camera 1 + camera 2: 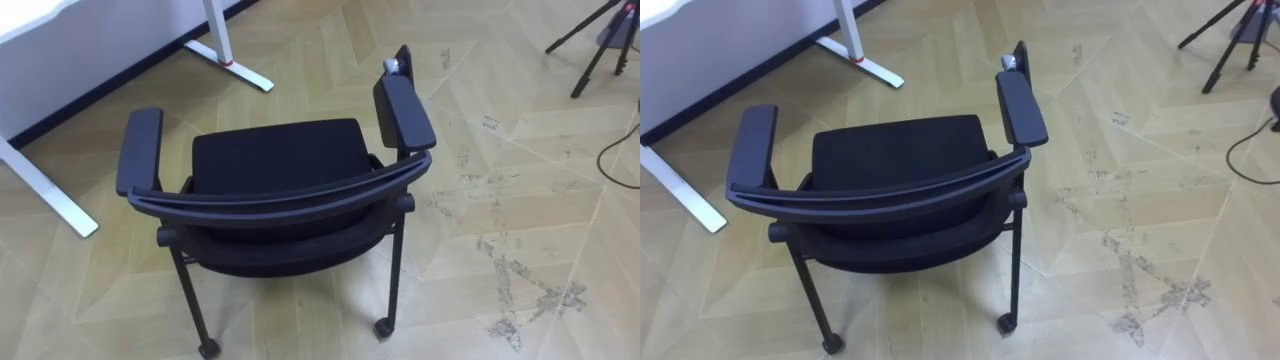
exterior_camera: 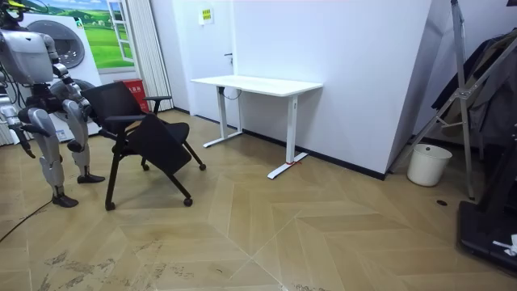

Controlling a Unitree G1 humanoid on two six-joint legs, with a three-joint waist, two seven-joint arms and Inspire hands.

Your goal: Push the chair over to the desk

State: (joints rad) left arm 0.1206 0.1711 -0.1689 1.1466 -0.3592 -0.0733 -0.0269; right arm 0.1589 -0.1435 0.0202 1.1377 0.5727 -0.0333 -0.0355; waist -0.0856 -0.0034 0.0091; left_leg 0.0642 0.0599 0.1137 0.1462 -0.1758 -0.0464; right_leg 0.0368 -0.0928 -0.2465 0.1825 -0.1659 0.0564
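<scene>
Standing just behind the chair [image 1: 275, 158], the robot is aiming it toward the worktop [image 2: 258, 83]; neither robot hand [image 2: 82, 102] is clasping it.

black chair [image 1: 275, 160], backrest nearest | white desk foot [image 1: 232, 66] beyond it | tripod legs [image 1: 590, 68] upper right

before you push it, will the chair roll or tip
The chair probably rolls easily: casters show under its rear legs and the wood floor looks smooth. Its thin frame suggests it is fairly light. Pushed high on the backrest, it might tip forward rather than glide.
</scene>
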